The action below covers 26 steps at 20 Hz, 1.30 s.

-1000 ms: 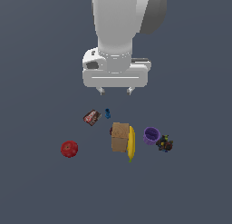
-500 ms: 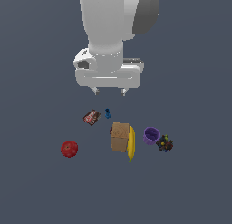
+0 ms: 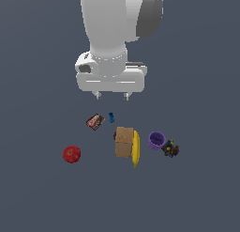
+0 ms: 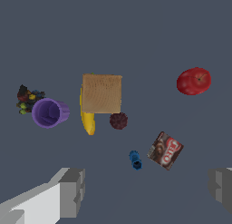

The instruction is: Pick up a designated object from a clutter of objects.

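Observation:
The small dark maroon plum (image 4: 118, 121) lies against the tan box (image 4: 102, 93) in the wrist view. In the exterior view only a dark sliver of the plum (image 3: 115, 135) shows at the box's (image 3: 123, 142) edge. Around it lie the yellow banana (image 3: 136, 148), purple cup (image 3: 156, 140), dark multicoloured lump (image 3: 170, 148), red ball (image 3: 71, 154), brown-red packet (image 3: 94, 121) and tiny blue piece (image 3: 111, 117). My gripper (image 3: 111, 96) is open and empty, high above the clutter, over the blue piece and packet. Its fingers (image 4: 72, 192) frame the wrist view.
The items lie on a plain dark grey floor (image 3: 201, 193). The banana (image 4: 88, 119), cup (image 4: 50, 113), lump (image 4: 27, 99), ball (image 4: 194, 80), packet (image 4: 165, 150) and blue piece (image 4: 135, 159) also show in the wrist view.
The gripper has moved towards the exterior view's left and a little lower. The objects have not moved.

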Motion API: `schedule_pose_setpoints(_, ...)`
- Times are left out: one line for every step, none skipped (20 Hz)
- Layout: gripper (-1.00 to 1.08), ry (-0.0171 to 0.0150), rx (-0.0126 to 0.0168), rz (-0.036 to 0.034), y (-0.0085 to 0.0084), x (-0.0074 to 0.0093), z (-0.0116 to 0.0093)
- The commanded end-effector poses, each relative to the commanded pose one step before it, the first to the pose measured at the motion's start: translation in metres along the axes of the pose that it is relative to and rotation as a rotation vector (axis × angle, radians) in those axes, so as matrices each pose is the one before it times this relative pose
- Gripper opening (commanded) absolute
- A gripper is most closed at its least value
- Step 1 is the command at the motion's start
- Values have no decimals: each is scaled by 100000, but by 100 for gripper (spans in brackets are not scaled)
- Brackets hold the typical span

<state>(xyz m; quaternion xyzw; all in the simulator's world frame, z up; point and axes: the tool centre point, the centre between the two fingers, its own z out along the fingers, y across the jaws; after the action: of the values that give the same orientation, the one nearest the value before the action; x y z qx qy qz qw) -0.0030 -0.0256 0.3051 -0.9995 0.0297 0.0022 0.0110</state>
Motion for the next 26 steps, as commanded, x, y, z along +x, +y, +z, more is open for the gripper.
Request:
schedule_pose_setpoints(100,-88,-429,-2427,80,108,455)
schedule_pose_setpoints(100,-31,-232,-1344,28,58,232)
schedule_pose_setpoints(100,-39,-253,-1496,29,62,257)
schedule_pose_setpoints(100,-45,-269,-1636,33,66,282)
schedule_pose_setpoints(100,-51,-284,-1777,39,70,308)
schedule_pose_setpoints(100,-59,-297,-1923,43,74,334)
schedule_pose_setpoints(100,-69,-311,-2079,43,76,359)
schedule_pose_setpoints(100,-78,-321,-2236,44,78,385)
schedule_pose_setpoints(100,-88,-329,-2390,45,79,411)
schedule_pose_setpoints(100,-98,-333,-2545,46,80,437)
schedule_pose_setpoints(100,-108,-335,-2704,45,81,463)
schedule_pose_setpoints(100,-117,-334,-2863,44,81,489)
schedule_pose_setpoints(100,-123,-324,-2965,41,78,505)
schedule_pose_setpoints(100,-125,-302,-2975,38,74,505)
schedule_pose_setpoints(100,-125,-281,-2985,33,70,505)
schedule_pose_setpoints(100,-124,-259,-2993,28,66,504)
schedule_pose_setpoints(100,-121,-238,-3001,23,62,504)
schedule_pose_setpoints(100,-117,-217,-3007,19,59,503)
schedule_pose_setpoints(100,-112,-196,-3014,13,56,502)
schedule_pose_setpoints(100,-106,-176,-3022,8,54,502)
schedule_pose_setpoints(100,-99,-156,-3027,3,51,500)
schedule_pose_setpoints(100,-90,-137,-3033,-3,49,499)
schedule_pose_setpoints(100,-80,-119,-3040,-9,48,498)
schedule_pose_setpoints(100,-69,-101,-3045,-15,47,497)
schedule_pose_setpoints(100,-58,-83,-3049,-20,46,495)
schedule_pose_setpoints(100,-45,-67,-3055,-26,46,494)
